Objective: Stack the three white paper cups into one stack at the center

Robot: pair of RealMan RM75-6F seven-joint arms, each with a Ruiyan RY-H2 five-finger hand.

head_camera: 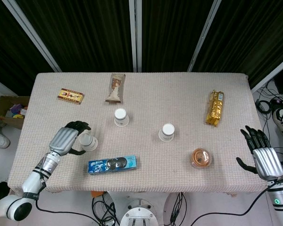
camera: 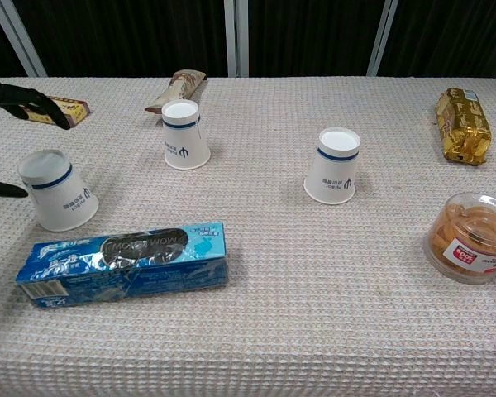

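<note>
Three white paper cups with a blue band stand upside down on the table. One is at the back centre-left (head_camera: 121, 117) (camera: 185, 136), one in the middle (head_camera: 167, 132) (camera: 335, 165), and one at the front left (head_camera: 88, 141) (camera: 58, 192), slightly tilted. My left hand (head_camera: 68, 139) (camera: 29, 101) reaches around the front-left cup. In the chest view its dark fingers and thumb stand apart from the cup on both sides. My right hand (head_camera: 262, 153) hangs open over the table's right edge and holds nothing.
A blue cookie box (head_camera: 112, 164) (camera: 124, 263) lies just in front of the left cup. A round plastic tub (head_camera: 201, 157) (camera: 471, 237) sits front right, a gold packet (head_camera: 216, 107) back right. A snack bag (head_camera: 115, 88) and a red-yellow box (head_camera: 70, 96) lie at the back.
</note>
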